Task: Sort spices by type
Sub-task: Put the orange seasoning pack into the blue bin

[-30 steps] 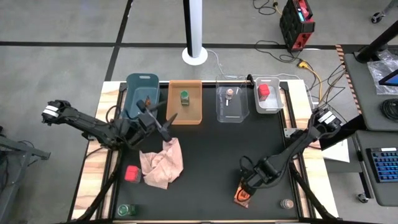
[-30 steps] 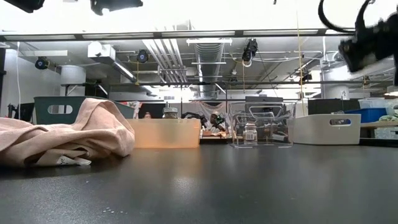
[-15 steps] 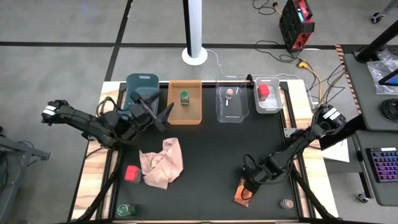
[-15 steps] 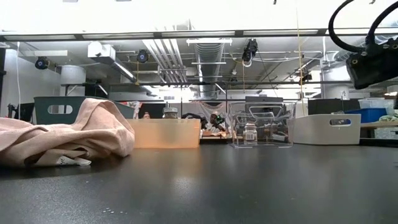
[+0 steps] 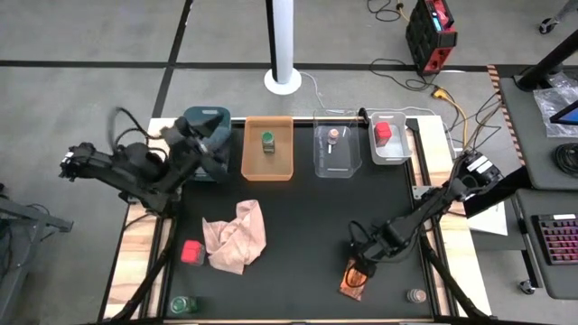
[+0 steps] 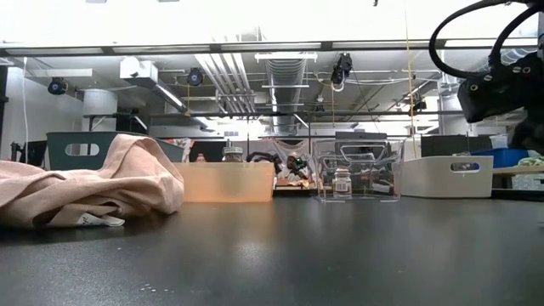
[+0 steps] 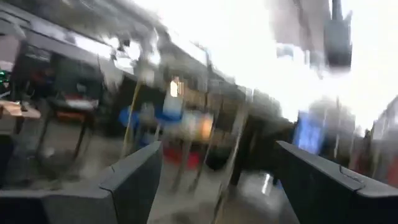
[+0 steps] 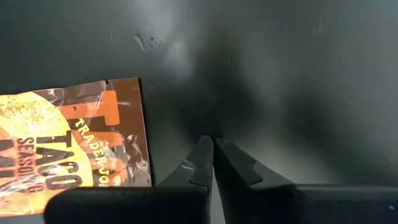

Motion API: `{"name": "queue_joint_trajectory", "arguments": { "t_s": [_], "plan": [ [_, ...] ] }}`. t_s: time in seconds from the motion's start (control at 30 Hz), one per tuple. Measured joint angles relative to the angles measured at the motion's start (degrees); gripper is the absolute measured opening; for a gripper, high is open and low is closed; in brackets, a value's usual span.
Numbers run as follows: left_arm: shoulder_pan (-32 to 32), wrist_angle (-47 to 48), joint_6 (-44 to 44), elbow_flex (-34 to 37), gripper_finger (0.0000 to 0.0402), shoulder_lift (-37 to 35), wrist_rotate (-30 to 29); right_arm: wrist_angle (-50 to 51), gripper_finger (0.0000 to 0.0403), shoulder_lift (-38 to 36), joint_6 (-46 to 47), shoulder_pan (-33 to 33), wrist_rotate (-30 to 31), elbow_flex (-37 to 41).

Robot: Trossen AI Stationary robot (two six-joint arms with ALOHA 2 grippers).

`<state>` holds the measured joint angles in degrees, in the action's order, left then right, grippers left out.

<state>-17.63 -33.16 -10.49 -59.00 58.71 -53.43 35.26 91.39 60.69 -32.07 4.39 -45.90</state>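
While the right gripper (image 8: 213,149) is being held shut and empty on the black table (image 5: 316,217) just beside the foil packet (image 8: 74,140); the left gripper (image 7: 214,180) — jaws apart, nothing between — is being raised by the teal bin (image 5: 206,122).

High view straight down, low view level across table (image 6: 280,255), both sharing pink cloth (image 5: 237,236).

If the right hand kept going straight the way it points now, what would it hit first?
Most likely the bare black table top. The right hand is shut and empty, angled down at the mat, with the orange-brown foil packet lying off to one side of that line, not in it.
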Motion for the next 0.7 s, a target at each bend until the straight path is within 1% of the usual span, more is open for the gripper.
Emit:
{"name": "queue_joint_trajectory", "arguments": {
  "t_s": [0.03, 0.07, 0.1, 0.13, 0.17, 0.23, 0.27, 0.33, 0.43, 0.5, 0.6, 0.7],
  "plan": [
    [-0.17, 3.41, -1.75, -0.60, 0.0291, -0.19, 1.27, 0.53, 0.0009, -0.16, -0.47, -0.04, 1.22, -0.38],
    [-0.18, 7.15, -3.44, -1.53, 0.0291, -0.03, 4.66, 1.24, 0.0009, -0.22, -1.15, -0.02, 2.13, -0.97],
    [-0.13, 11.71, -2.50, -1.30, 0.0291, -0.14, 6.05, 2.25, 0.0009, -0.46, -1.82, 0.16, 2.70, -1.76],
    [-0.22, 15.60, -0.34, -0.45, 0.0291, -0.21, 5.98, 3.65, 0.0009, -0.73, -2.49, 0.32, 3.50, -2.65],
    [-0.93, 17.64, 2.20, 0.63, 0.0291, 0.20, 6.67, 5.05, 0.0009, -0.81, -3.09, 0.49, 4.49, -3.60],
    [-2.38, 18.44, 4.05, 3.83, 0.0291, 0.69, 7.37, 8.98, 0.0009, -1.12, -3.56, 0.64, 6.76, -5.81],
    [-3.29, 18.81, 4.14, 5.53, 0.0291, 0.84, 7.04, 11.05, 0.0009, -1.59, -3.43, 0.72, 6.57, -6.98],
    [-5.26, 17.84, 5.21, 8.36, 0.0291, 0.61, 5.50, 13.17, 0.0009, -2.24, -1.38, 0.26, 4.13, -9.41],
    [-8.60, 17.64, 6.43, 12.55, 0.0291, 0.14, 0.21, 15.03, 0.0012, -2.29, 2.30, -0.88, -1.54, -10.81],
    [-10.98, 17.83, 6.83, 15.20, 0.0291, 0.14, -3.07, 13.41, 0.0021, -2.25, 4.28, -1.74, -4.77, -11.16],
    [-13.88, 17.21, 8.96, 17.75, 0.0291, -0.11, -5.93, 13.11, 0.0054, -1.41, 7.77, -3.42, -7.51, -10.99],
    [-16.16, 17.49, 10.53, 19.59, 0.0291, 0.12, -6.02, 12.24, 0.0105, -0.13, 10.29, -4.32, -7.73, -10.58]
  ]
}}
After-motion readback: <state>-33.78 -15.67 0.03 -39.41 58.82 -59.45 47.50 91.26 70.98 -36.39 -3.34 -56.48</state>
